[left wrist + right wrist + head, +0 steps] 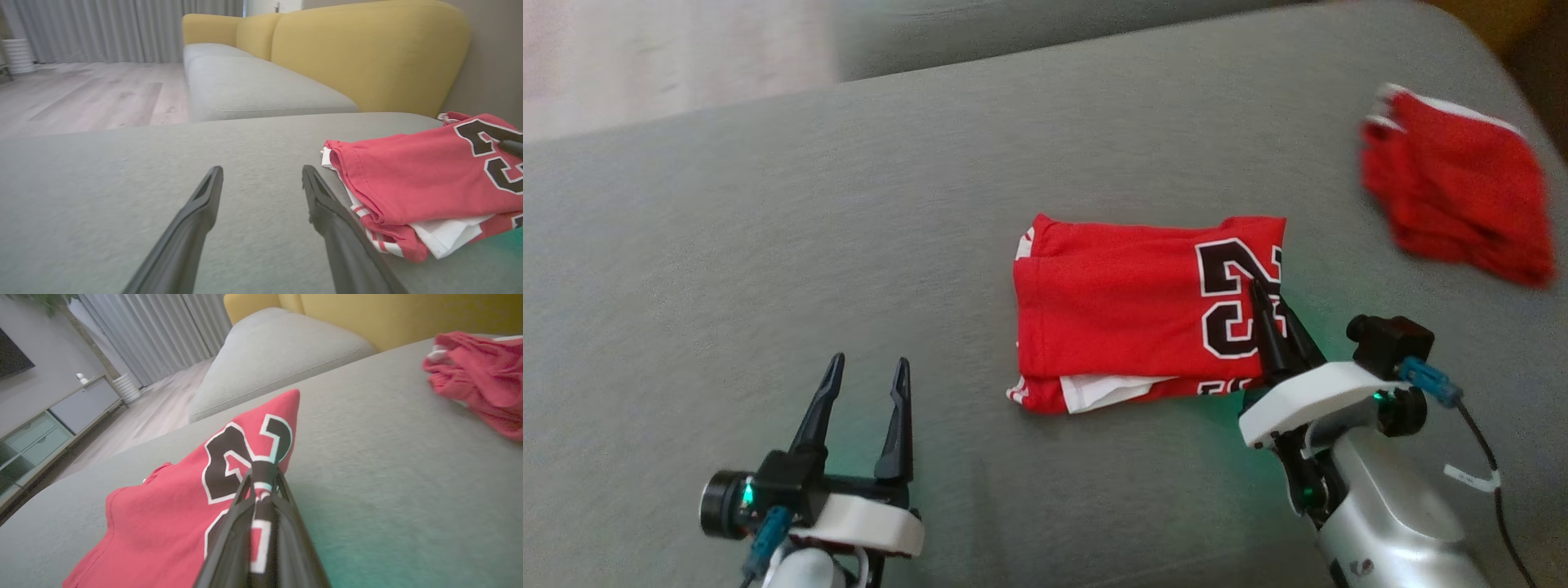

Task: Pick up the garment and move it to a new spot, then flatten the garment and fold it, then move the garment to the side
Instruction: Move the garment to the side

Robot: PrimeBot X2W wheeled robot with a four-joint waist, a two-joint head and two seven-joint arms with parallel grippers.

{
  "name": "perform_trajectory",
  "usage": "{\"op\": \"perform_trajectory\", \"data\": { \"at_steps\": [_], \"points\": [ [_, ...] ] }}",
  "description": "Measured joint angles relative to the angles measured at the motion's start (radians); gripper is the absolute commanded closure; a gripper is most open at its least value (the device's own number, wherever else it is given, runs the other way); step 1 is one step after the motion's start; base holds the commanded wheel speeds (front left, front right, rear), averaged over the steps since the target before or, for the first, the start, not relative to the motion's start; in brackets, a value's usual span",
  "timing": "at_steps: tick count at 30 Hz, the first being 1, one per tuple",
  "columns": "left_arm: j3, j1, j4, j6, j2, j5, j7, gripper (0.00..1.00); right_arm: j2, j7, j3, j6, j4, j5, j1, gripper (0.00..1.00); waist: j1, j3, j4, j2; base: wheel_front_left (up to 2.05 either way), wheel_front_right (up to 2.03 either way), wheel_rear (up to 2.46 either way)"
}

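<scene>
Seat: grey sofa cushion point(768, 245), one of two in sight; yellow backrests point(367, 53) behind.
Garments: two, both red.
Folded jersey point(1119, 310): mid-cushion, black number up.
Crumpled garment point(1462, 188): far right, well apart from the jersey.
Left gripper point(870, 363): fingers spread, over bare cushion.
Right gripper point(1255, 286): fingers pressed together, pinching the jersey's right edge at the number.

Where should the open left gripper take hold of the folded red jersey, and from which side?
Probably take the folded red jersey at its left end, coming in low from the left along the cushion. Its layers lie stacked there, and the right gripper is shut on the opposite, numbered end.
</scene>
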State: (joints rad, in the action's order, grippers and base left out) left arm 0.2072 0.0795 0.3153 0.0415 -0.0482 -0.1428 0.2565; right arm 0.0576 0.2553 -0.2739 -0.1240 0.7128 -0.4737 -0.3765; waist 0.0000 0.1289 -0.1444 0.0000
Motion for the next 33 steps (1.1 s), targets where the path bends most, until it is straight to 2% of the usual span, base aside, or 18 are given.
{"op": "perform_trajectory", "data": {
  "at_steps": [7,12,16,21,27,29,33],
  "points": [
    [0.015,0.025,0.000,0.004,0.000,0.000,0.000,0.00,0.000,0.000,0.025,0.000,-0.021,0.000,0.017,1.00,0.0000,0.018,-0.182,0.0000,0.00,0.00,0.00],
    [0.016,0.026,0.001,0.012,0.000,0.003,0.000,0.00,0.000,0.000,0.059,0.000,-0.022,0.038,0.017,1.00,0.0000,0.050,-0.243,0.0000,0.00,0.00,0.00],
    [0.014,0.027,0.006,0.021,0.000,0.018,0.000,0.00,-0.006,0.000,0.120,0.000,-0.008,0.146,-0.042,1.00,0.0000,0.081,-0.246,0.0000,0.00,0.00,0.00],
    [-0.006,0.044,0.021,0.026,0.000,0.039,0.000,0.00,0.009,0.000,0.236,0.000,0.062,0.302,-0.247,1.00,0.0001,0.107,-0.216,0.0000,0.00,0.00,0.00],
    [-0.030,0.048,0.021,0.031,-0.001,0.067,0.000,0.00,0.122,0.000,0.369,0.000,0.201,0.492,-0.436,1.00,0.0002,0.139,-0.169,0.0000,0.00,0.00,0.00],
    [-0.034,0.052,0.021,0.039,-0.001,0.071,0.000,0.00,0.142,-0.001,0.405,0.000,0.221,0.519,-0.456,1.00,0.0002,0.144,-0.160,0.0000,0.00,0.00,0.00],
    [-0.044,0.070,0.017,0.047,-0.001,0.081,0.000,0.00,0.202,-0.011,0.530,0.000,0.257,0.663,-0.498,1.00,0.0000,0.163,-0.131,0.0000,0.00,0.00,0.00]
  ]
}}
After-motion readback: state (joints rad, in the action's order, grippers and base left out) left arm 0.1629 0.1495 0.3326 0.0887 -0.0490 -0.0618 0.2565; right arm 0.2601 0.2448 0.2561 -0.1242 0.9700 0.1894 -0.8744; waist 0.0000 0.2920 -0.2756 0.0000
